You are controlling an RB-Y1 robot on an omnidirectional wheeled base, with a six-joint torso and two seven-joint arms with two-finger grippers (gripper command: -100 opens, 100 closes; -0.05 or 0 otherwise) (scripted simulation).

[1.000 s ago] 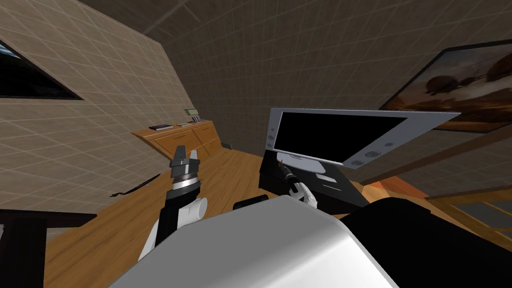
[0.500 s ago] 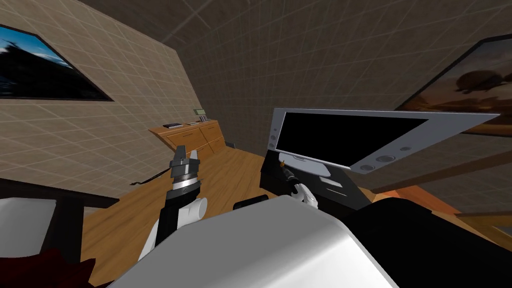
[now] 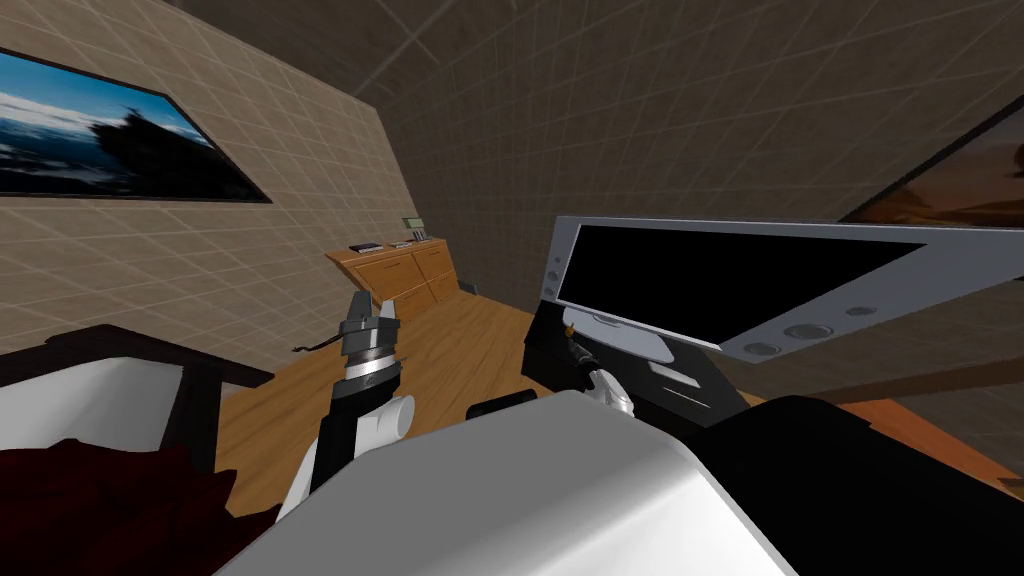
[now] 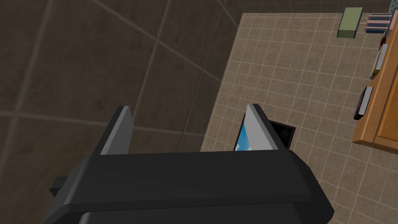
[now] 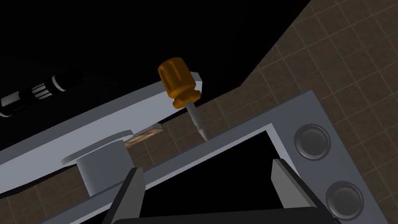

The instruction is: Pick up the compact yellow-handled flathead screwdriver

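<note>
My head has turned, so the whole scene has slid sideways: a bed (image 3: 90, 400) now shows at lower left, the wall picture (image 3: 110, 140) has come further into view, and the TV (image 3: 560, 262) sits a little further right. Both arms hold the same place in the head view as before.

The right gripper (image 5: 206, 165) points at the underside of the TV, its jaws spread wide with nothing between them. The screwdriver (image 5: 180, 83) lies straight ahead of it, well apart from both fingers. Its stubby orange-yellow handle rests at the edge of the TV's grey foot (image 5: 97, 124) and its blade tip points toward the TV's grey frame. The foot stands on a black cabinet (image 3: 690, 392), and a dark rod with silver bands (image 5: 39, 91) lies there too, off to one side of the screwdriver.

The left gripper (image 3: 375, 305) is raised over the wood floor (image 3: 470, 350), with its jaws open and empty.
</note>
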